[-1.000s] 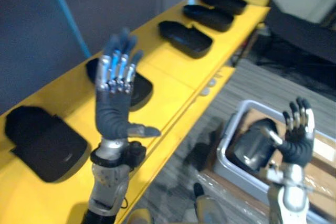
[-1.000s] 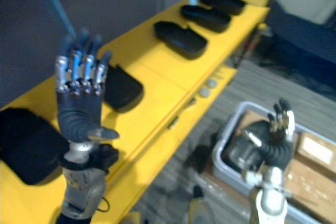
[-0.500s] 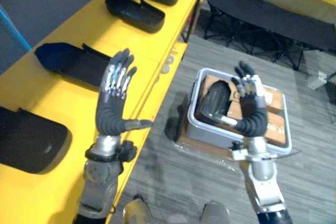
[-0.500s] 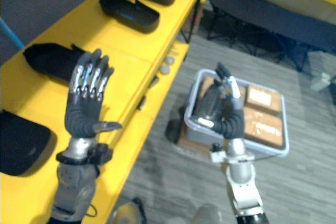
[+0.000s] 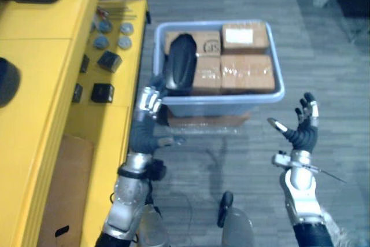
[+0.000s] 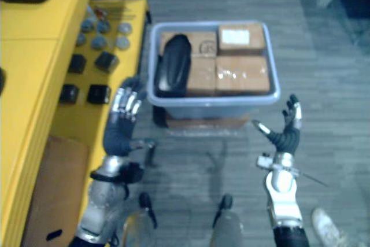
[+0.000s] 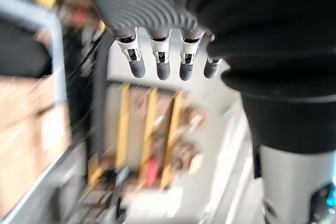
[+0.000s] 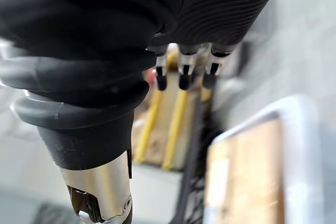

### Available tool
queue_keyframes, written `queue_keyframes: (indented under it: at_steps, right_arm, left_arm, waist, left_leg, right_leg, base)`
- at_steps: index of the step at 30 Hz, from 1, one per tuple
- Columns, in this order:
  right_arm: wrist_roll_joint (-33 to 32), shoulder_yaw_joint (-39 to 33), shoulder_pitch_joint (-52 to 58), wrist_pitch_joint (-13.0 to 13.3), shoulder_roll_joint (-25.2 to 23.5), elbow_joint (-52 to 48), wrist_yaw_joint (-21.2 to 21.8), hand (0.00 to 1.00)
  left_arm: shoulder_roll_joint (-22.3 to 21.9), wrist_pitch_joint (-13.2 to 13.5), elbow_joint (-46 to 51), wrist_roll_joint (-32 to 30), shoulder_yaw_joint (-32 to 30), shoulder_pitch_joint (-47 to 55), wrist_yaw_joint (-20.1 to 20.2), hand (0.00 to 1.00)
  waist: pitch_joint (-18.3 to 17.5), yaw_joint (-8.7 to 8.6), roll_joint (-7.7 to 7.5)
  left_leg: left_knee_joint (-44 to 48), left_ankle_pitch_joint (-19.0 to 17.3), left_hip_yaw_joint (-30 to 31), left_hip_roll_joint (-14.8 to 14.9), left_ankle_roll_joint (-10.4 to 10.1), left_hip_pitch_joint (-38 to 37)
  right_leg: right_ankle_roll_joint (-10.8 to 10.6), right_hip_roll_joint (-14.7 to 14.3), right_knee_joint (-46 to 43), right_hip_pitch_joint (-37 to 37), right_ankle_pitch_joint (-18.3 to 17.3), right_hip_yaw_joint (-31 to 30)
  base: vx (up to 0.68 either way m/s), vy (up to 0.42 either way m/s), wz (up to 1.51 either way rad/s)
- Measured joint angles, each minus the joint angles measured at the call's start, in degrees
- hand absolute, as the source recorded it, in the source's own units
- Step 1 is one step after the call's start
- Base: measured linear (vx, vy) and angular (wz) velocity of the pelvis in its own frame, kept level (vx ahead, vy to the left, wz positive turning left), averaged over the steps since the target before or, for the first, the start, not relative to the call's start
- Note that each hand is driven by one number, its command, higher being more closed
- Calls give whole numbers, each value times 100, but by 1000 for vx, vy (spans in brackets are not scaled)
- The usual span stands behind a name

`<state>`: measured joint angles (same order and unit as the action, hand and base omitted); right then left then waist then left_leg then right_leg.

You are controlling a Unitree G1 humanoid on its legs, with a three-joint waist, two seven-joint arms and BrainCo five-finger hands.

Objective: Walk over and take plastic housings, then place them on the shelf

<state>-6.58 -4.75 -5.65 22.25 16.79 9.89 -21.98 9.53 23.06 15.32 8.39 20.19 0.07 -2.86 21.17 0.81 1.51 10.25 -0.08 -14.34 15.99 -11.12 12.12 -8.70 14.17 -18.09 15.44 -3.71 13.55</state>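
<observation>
- Swinging away from the yellow shelf (image 5: pixel 40 96), the head view now looks down on a grey bin (image 5: pixel 219 105) on the floor.
- Left hand (image 5: pixel 144 134) and right hand (image 5: pixel 303 137) are raised, fingers spread wide and empty.
- A black plastic housing (image 5: pixel 180 65) lies in the bin just beyond the left fingers; the pick-up and shelving are not yet done.

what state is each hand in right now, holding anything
Left hand: open, fingers straight, holding nothing.
Right hand: open, fingers spread, holding nothing.
</observation>
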Motion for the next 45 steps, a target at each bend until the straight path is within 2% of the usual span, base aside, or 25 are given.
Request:
queue_keyframes:
  at_steps: [3, 6, 7, 8, 10, 12, 13, 15, 17, 20, 22, 23, 27, 28, 29, 33, 36, 40, 45]
  right_arm:
    - [-171, 22, -488, -33, 27, 157, -69, 0]
    - [-389, 34, -1645, -381, 153, 827, -82, 0]
    - [-396, 34, -1853, -463, 167, 972, -83, 0]
    - [-409, 46, -2212, -582, 246, 1294, -77, 0]
    - [-626, 238, -2844, -714, 500, 1875, -39, 0]
    - [-766, 280, -3257, -738, 610, 2163, 25, 0]
    - [-1032, 278, -3497, -751, 653, 2371, 136, 0]
    - [-1256, 306, -3881, -787, 781, 2791, 203, 0]
    - [-1355, 503, -4346, -916, 997, 3199, 188, 0]
    - [-1528, 674, -4947, -943, 1284, 3652, 131, 0]
    - [-1643, 686, -5335, -967, 1497, 3916, 25, 0]
    - [-1643, 686, -5335, -967, 1497, 3916, 25, 0]
    - [-1634, 1049, -5905, -1298, 1801, 4587, -450, 0]
    - [-1637, 1110, -6042, -1376, 1971, 4809, -630, 0]
    - [-1641, 1116, -6164, -1385, 2147, 4978, -796, 0]
    - [-1744, 1157, -6519, -1391, 2338, 5221, -1142, 0]
    - [-1750, 1169, -6694, -1629, 2615, 5401, -1453, 0]
    - [-1851, 1296, -6798, -1781, 2785, 5606, -1657, 0]
    - [-1863, 1403, -6902, -2075, 2934, 5733, -1538, 0]
  left_arm:
    - [28, -372, -690, 8, 344, -203, 180, 0]
    - [51, -1022, -1681, -51, 622, -574, 346, 0]
    - [53, -1139, -1841, -82, 645, -592, 345, 0]
    - [53, -1378, -2273, -226, 657, -652, 305, 0]
    - [47, -1589, -3242, -631, 555, -727, 20, 0]
    - [59, -1683, -3895, -748, 276, -695, -276, 0]
    - [57, -1686, -4307, -854, 19, -664, -504, 0]
    - [56, -1606, -4885, -841, -329, -631, -807, 0]
    - [70, -1398, -5473, -818, -676, -583, -1052, 0]
    - [17, -1063, -6124, -338, -997, -466, -1199, 0]
    - [-25, -871, -6538, -147, -1108, -391, -1195, 0]
    - [-25, -871, -6538, -147, -1108, -391, -1195, 0]
    - [-171, -633, -6997, 265, -1271, 77, -820, 0]
    - [-183, -584, -7074, 313, -1257, 117, -710, 0]
    - [-229, -542, -7125, 515, -1227, 126, -593, 0]
    - [-290, -337, -7238, 972, -1203, 239, -241, 0]
    - [-286, -204, -7282, 1190, -1092, 247, -42, 0]
    - [-298, -181, -7281, 1352, -984, 263, 85, 0]
    - [-309, -159, -7296, 1546, -842, 297, 197, 0]
  waist:
    - [48, 4, 8]
    - [187, 45, -51]
    - [207, 67, -55]
    - [265, 166, -62]
    - [354, 285, -27]
    - [425, 365, -25]
    - [447, 460, -29]
    - [453, 627, -22]
    - [542, 820, 8]
    - [641, 947, 142]
    - [770, 1151, 269]
    - [770, 1151, 269]
    - [848, 1378, 302]
    - [884, 1435, 363]
    - [932, 1461, 461]
    - [959, 1561, 542]
    - [973, 1621, 602]
    - [968, 1747, 665]
    - [944, 1801, 745]
  left_leg:
    - [-196, 70, 335, -220, 0, 92]
    - [-209, 186, 546, -355, 17, 322]
    - [-206, 194, 571, -375, 16, 360]
    - [-202, 226, 602, -433, 50, 402]
    - [-175, 245, 777, -556, 76, 510]
    - [-172, 273, 937, -622, 109, 636]
    - [-170, 286, 1032, -653, 115, 706]
    - [-170, 307, 1125, -706, 132, 791]
    - [-167, 312, 1188, -763, 139, 838]
    - [-173, 385, 1413, -848, 173, 1056]
    - [-174, 400, 1487, -887, 178, 1150]
    - [-174, 400, 1487, -887, 178, 1150]
    - [-165, 422, 1681, -954, 195, 1395]
    - [-165, 422, 1773, -987, 195, 1425]
    - [-163, 423, 1852, -1034, 196, 1431]
    - [-156, 423, 1917, -1094, 197, 1481]
    - [-132, 422, 2176, -1120, 196, 1603]
    - [-86, 422, 2177, -1137, 196, 1678]
    - [-29, 421, 2238, -1160, 196, 1823]
  right_leg:
    - [-13, 93, -82, 194, 12, -24]
    - [-60, 177, 61, 264, 209, 38]
    - [-70, 189, 100, 263, 239, 50]
    - [-99, 232, 182, 256, 304, 64]
    - [-154, 330, 241, 251, 368, 94]
    - [-161, 382, 271, 251, 392, 229]
    - [-161, 409, 273, 252, 393, 302]
    - [-163, 461, 272, 256, 394, 387]
    - [-187, 509, 279, 250, 408, 416]
    - [-220, 561, 350, 248, 434, 663]
    - [-241, 576, 422, 260, 475, 714]
    - [-241, 576, 422, 260, 475, 714]
    - [-268, 604, 532, 335, 524, 885]
    - [-274, 626, 535, 312, 528, 963]
    - [-275, 657, 535, 245, 528, 1034]
    - [-286, 707, 553, 268, 533, 1049]
    - [-286, 698, 555, 279, 532, 1187]
    - [-287, 715, 548, 345, 532, 1181]
    - [-291, 723, 536, 448, 533, 1201]
  base:
    - [-78, -33, 6]
    - [-45, 7, 21]
    - [-10, 19, 18]
    - [-4, 35, 11]
    - [-16, 48, 23]
    - [-6, 36, 36]
    - [-1, 21, 32]
    - [0, 26, 28]
    - [-28, 27, 20]
    - [-31, 30, 36]
    - [-23, 25, 15]
    - [-5, 18, 14]
    - [36, 6, 15]
    - [41, 11, 29]
    - [43, 21, 29]
    - [19, 5, 8]
    - [-2, -7, 15]
    - [-8, 3, 0]
    - [-23, 8, 1]
